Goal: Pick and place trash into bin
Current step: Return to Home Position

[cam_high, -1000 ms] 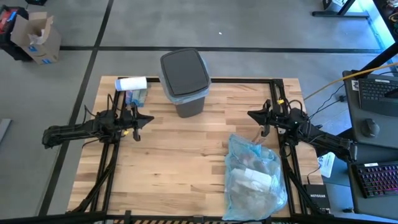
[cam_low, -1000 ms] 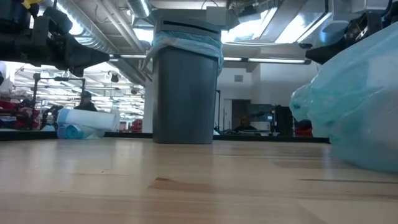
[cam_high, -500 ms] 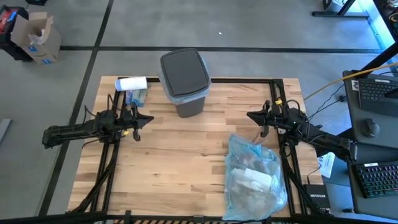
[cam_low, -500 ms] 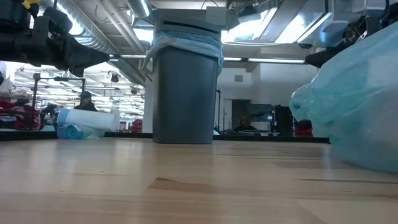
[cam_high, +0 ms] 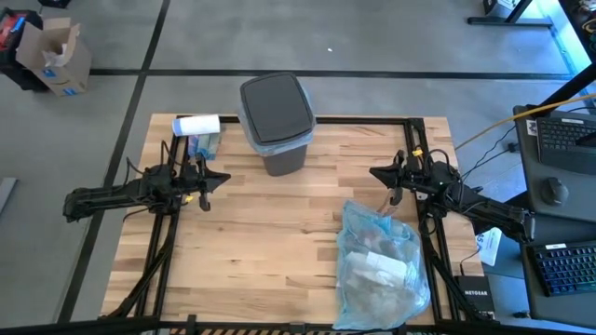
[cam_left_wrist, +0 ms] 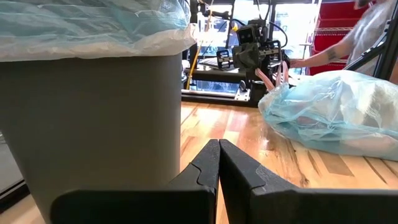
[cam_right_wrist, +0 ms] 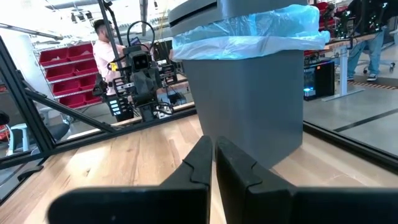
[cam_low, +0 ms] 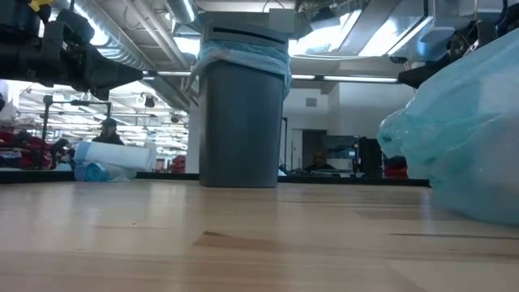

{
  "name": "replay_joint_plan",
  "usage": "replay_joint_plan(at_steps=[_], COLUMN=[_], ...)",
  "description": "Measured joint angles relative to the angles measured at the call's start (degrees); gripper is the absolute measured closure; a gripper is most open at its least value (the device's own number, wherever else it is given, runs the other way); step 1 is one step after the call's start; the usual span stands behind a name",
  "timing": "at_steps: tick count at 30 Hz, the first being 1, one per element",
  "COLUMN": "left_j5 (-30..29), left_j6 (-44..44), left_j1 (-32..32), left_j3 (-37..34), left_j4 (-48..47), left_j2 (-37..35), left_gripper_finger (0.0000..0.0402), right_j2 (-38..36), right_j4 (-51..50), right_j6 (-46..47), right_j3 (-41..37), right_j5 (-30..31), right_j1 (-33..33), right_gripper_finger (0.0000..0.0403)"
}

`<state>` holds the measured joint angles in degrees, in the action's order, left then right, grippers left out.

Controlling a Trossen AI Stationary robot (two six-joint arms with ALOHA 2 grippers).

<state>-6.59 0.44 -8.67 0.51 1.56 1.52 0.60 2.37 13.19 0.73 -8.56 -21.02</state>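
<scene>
The dark grey bin (cam_high: pixel 277 123) stands upright at the table's far edge, lid on, a light blue liner (cam_low: pixel 243 58) folded over its rim. The trash sits inside a translucent light blue bag (cam_high: pixel 380 264) lying on the table's near right. My left gripper (cam_high: pixel 222 177) hovers level at the left side, shut and holding nothing. My right gripper (cam_high: pixel 376 172) hovers level at the right side, shut and holding nothing, just beyond the bag's far end. Both point toward the table's middle.
A white roll (cam_high: pixel 197 125) and a small blue roll (cam_high: pixel 205 144) lie at the far left corner. Bare wood stretches between the grippers and along the near left. A cardboard box (cam_high: pixel 54 58) sits on the floor beyond the table. People show in the room behind.
</scene>
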Motion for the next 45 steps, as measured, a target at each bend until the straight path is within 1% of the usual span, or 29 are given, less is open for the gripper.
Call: replay_joint_plan(at_steps=[45], left_j5=[0.02], left_j6=[0.00], left_j1=[0.02], left_j3=[0.00], left_j4=[0.00], left_j2=[0.02], left_gripper_finger=[0.0398], right_j2=[0.00], right_j4=[0.02], right_j6=[0.02], right_j3=[0.07], right_j5=[0.00], right_j1=[0.00], right_gripper_finger=[0.0388])
